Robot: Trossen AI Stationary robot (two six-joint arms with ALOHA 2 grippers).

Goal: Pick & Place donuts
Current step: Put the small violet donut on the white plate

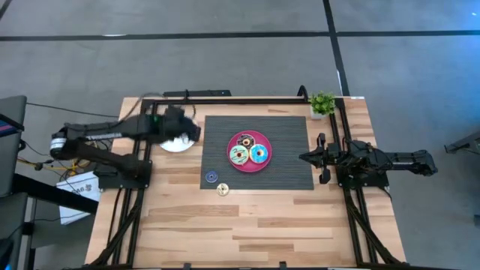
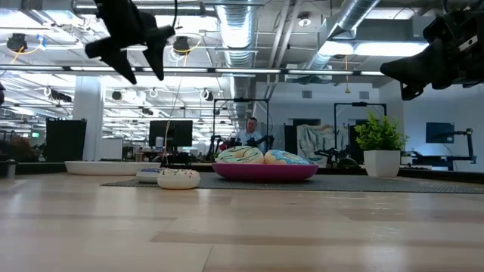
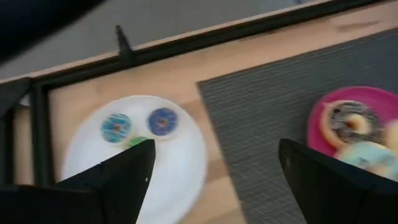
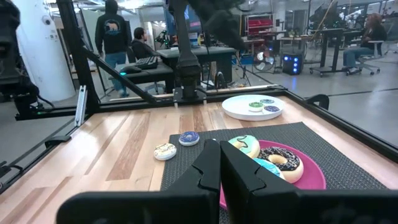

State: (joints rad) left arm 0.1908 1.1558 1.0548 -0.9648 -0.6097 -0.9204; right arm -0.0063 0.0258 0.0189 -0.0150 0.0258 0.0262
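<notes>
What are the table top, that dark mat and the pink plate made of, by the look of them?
Table top: pale wooden planks with a smooth finish; the grain and the seams between boards show.
Dark mat: probably woven fabric or vinyl, matte; fine ribbing runs across it.
Pink plate: likely plastic, an even magenta with a faint sheen; glazed ceramic cannot be ruled out.

Three large donuts [image 4: 268,157] on one pink plate [image 1: 264,166]; three tiny donuts [image 3: 163,122] on one white plate [image 3: 180,168]; one tiny one on the dark mat and one on the bare wood at its edge.
</notes>
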